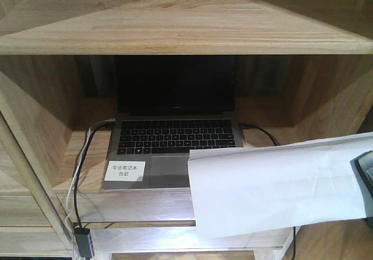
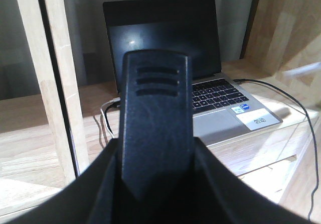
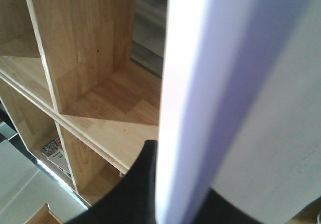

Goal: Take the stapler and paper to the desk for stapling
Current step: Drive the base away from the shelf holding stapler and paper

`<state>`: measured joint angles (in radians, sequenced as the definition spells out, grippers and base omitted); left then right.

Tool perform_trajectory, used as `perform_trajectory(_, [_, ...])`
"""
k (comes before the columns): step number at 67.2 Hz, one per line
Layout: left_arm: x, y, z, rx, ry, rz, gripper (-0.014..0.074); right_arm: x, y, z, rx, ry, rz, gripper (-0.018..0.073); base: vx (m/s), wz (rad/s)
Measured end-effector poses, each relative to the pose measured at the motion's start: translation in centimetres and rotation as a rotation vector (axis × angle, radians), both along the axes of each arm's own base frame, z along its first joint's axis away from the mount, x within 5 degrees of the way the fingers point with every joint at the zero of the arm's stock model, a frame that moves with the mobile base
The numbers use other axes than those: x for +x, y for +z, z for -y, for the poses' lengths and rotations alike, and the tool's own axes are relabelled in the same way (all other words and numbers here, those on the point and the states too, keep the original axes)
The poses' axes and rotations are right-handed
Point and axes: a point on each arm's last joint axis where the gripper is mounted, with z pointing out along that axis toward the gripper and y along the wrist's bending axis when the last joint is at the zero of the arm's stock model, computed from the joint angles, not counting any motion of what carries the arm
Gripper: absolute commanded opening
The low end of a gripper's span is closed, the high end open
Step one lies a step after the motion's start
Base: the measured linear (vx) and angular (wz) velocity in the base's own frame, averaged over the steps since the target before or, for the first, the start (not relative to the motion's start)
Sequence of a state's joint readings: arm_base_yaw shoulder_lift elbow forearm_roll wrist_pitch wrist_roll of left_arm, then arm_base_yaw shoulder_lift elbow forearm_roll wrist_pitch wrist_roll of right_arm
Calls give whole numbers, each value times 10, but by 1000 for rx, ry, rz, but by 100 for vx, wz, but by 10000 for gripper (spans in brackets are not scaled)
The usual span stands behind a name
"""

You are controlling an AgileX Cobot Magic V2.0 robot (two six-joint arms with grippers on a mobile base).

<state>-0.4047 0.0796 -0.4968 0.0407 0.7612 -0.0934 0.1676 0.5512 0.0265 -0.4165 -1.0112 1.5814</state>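
A black stapler [image 2: 156, 118] with three ribbed slots near its top fills the middle of the left wrist view. My left gripper [image 2: 156, 184] is shut on its lower part, with a dark finger on each side. The white paper [image 1: 274, 190] hangs in the air in front of the shelving at the lower right, partly covering the laptop's corner. My right gripper [image 1: 365, 175] holds it at the right edge of the front view. In the right wrist view the paper [image 3: 241, 93] runs edge-on between the black fingers [image 3: 135, 194] of my right gripper [image 3: 188, 196], which is shut on it. The desk is out of view.
An open grey laptop [image 1: 175, 137] with a white label [image 1: 125, 171] sits in a light-wood shelving unit [image 1: 175, 32]. Cables [image 1: 78, 178] trail off its left side and a black one [image 1: 265, 133] off its right. Magazines [image 3: 55, 151] lie in a lower compartment.
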Motion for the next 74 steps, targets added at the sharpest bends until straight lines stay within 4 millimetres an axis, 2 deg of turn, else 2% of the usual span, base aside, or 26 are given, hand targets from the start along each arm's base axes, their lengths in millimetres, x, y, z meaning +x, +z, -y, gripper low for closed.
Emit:
perform_trajectory(33, [0,0,0,0,0,0,-6,0,0,0,0,0,0,-4,-4,1])
perform_trajectory(74, [0,0,0,0,0,0,-6,0,0,0,-2,1,0,-4,-18,2])
